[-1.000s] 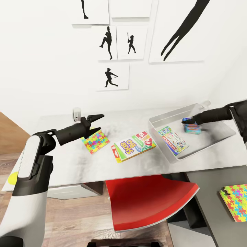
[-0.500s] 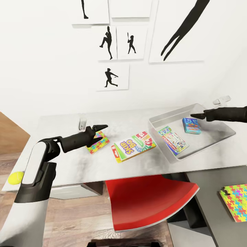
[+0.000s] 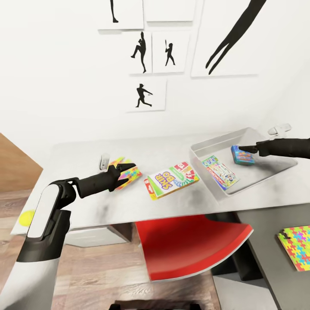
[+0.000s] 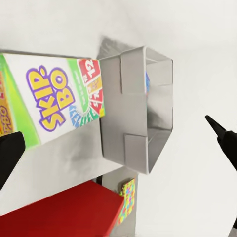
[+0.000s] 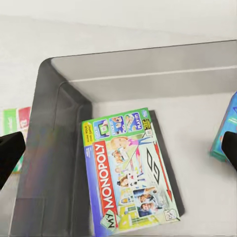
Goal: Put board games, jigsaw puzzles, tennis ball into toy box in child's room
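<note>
One jigsaw puzzle [image 3: 131,175] lies flat on the white table [image 3: 77,157]. My left gripper [image 3: 123,171] is low over its near edge, jaws open; its dark fingertips [image 4: 9,154] stand wide apart in the left wrist view. A Skip-Bo board game [image 3: 172,180] lies mid-table. The grey toy box [image 3: 269,167] holds a Monopoly game [image 3: 219,173] and a small blue game box [image 3: 241,155]. My right gripper [image 3: 249,149] is open with its tips just beside the blue box. A second jigsaw puzzle [image 3: 297,247] lies on a dark grey surface at the lower right. The tennis ball [image 3: 26,217] sits by the table's near-left corner.
A red chair [image 3: 189,245] is tucked under the table's front edge, below the Skip-Bo box. Black silhouette prints [image 3: 142,92] hang on the white wall behind the table. Wood-plank floor [image 3: 99,267] shows at the lower left.
The right gripper let go of the blue box in the toy box and drew back a little. The left gripper moved a little over the puzzle. The head view shifted slightly.
</note>
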Controlling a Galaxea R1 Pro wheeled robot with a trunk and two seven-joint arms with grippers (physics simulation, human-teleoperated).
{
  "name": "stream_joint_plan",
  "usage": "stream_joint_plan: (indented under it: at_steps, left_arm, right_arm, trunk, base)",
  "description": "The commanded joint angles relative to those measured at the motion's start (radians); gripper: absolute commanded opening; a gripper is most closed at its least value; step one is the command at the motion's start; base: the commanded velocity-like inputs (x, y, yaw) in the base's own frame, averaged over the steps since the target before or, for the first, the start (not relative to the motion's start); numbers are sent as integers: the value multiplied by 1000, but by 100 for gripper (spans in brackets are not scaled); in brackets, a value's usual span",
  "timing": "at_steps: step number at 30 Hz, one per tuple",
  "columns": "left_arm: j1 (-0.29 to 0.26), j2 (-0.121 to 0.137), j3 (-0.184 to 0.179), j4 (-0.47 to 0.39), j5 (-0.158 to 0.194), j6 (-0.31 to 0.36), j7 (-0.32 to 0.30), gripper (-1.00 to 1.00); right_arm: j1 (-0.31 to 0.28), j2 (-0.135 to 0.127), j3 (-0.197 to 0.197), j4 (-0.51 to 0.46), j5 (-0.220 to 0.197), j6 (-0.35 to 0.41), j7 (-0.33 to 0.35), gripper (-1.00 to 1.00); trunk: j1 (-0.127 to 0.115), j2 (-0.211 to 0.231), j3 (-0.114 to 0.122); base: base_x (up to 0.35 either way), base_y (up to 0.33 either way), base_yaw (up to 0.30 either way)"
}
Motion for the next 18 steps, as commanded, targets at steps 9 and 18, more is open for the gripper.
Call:
stream_joint_plan:
  at_steps: [9, 18]
  left_arm:
    - [2, 1, 3, -1, 11, 2, 10, 100]
    - [3, 3, 6, -1, 11, 3, 9, 100]
  right_arm:
    - [7, 5, -3, -21, 10, 18, 8, 100]
    - [9, 9, -3, -26, 10, 22, 5, 100]
  trunk:
    - [0, -2, -2]
    - [0, -2, -2]
  base:
    - [-157, 238, 0]
    - [-140, 289, 0]
